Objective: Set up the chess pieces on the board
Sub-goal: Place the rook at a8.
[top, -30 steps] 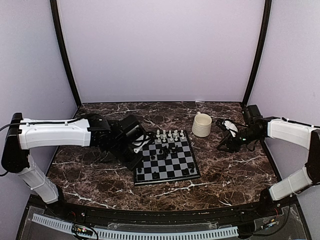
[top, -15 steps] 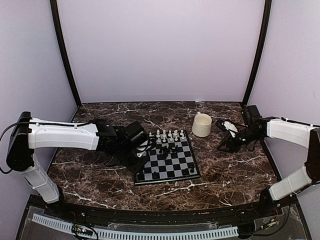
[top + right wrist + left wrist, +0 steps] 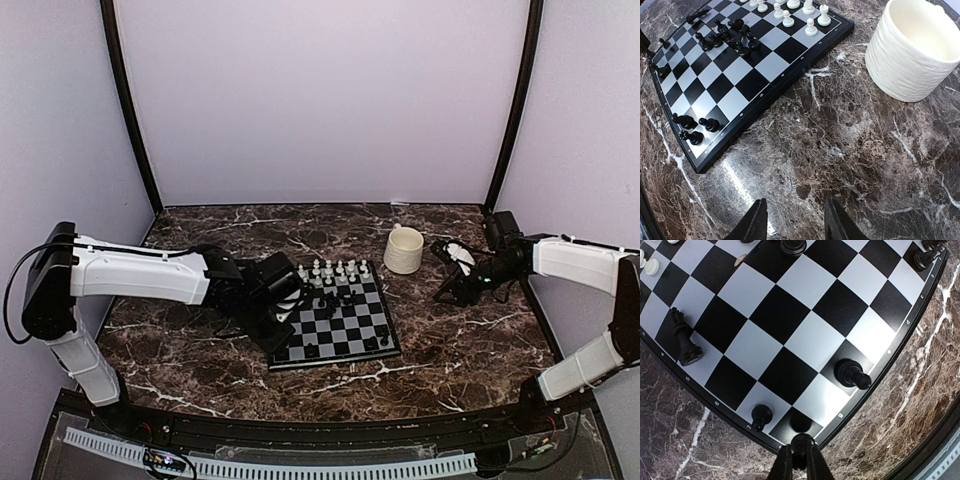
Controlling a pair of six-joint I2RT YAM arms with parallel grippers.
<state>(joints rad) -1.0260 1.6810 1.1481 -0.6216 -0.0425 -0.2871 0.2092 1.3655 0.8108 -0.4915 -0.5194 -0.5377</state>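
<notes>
The board (image 3: 345, 325) lies mid-table, with white pieces (image 3: 338, 268) in its far rows and black pieces (image 3: 330, 298) scattered on it. My left gripper (image 3: 283, 322) is over the board's near-left corner, shut on a small black piece (image 3: 802, 446) held just above the corner square. Beside it stand a black pawn (image 3: 760, 415) and a taller black piece (image 3: 851, 374). My right gripper (image 3: 450, 290) is open and empty, low over the bare marble right of the board. In the right wrist view it (image 3: 794, 222) faces the board (image 3: 725, 85).
A cream mug (image 3: 403, 249) stands right of the board's far corner, also in the right wrist view (image 3: 914, 50). A black piece (image 3: 684, 340) lies on its side near the board's left edge. The dark marble tabletop (image 3: 180, 350) surrounds the board, with walls behind and at both sides.
My left arm has reached further right and down, bringing its gripper with the black piece over the board's near-left corner. The right arm has barely moved.
</notes>
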